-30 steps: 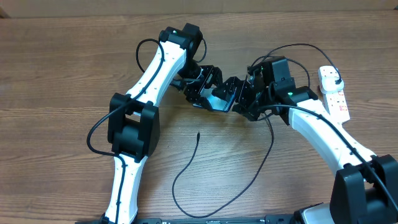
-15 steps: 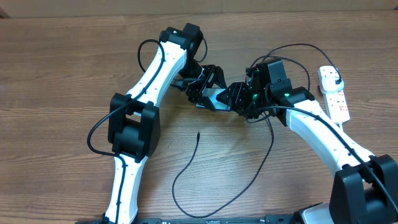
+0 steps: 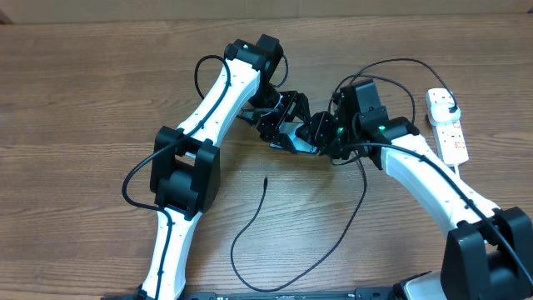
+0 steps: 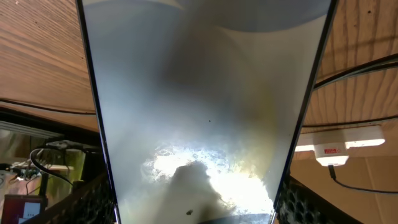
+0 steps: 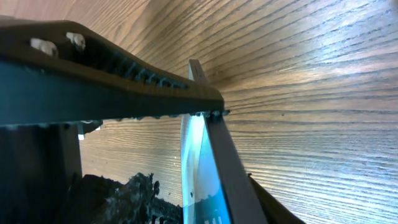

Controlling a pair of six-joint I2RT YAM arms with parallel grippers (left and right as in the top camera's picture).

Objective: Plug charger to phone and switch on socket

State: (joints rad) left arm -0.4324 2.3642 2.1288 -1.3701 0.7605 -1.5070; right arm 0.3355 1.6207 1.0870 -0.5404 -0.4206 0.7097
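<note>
Since the earlier overhead frames the left arm has swung to the right, so the left gripper (image 3: 287, 119) and the right gripper (image 3: 321, 133) now crowd closer together, and less of the phone (image 3: 293, 138) shows between them, only a pale sliver. From overhead the phone sits near the middle of the table (image 3: 83, 100), tilted and caught between the two grippers. The charger (image 3: 263, 196) lies loose on the wood in front of them, its connector tip (image 3: 265, 179) free and apart from the phone, the cable looping toward the near edge and back up under the right arm. The socket (image 3: 450, 133) lies at the far right with a black plug (image 3: 450, 105) in its far end. In the left wrist view the phone (image 4: 205, 93) fills the whole gap, its long edges running down to the textured pads (image 4: 93, 202) on both sides, so these fingers grip it across its width; the socket (image 4: 336, 140) shows beyond on the right. In the right wrist view the phone (image 5: 202, 168) stands edge-on, its top corner touching the upper finger (image 5: 93, 81), wood grain behind it; the lower finger's contact is hidden, so I cannot tell whether this gripper has clamped it.
</note>
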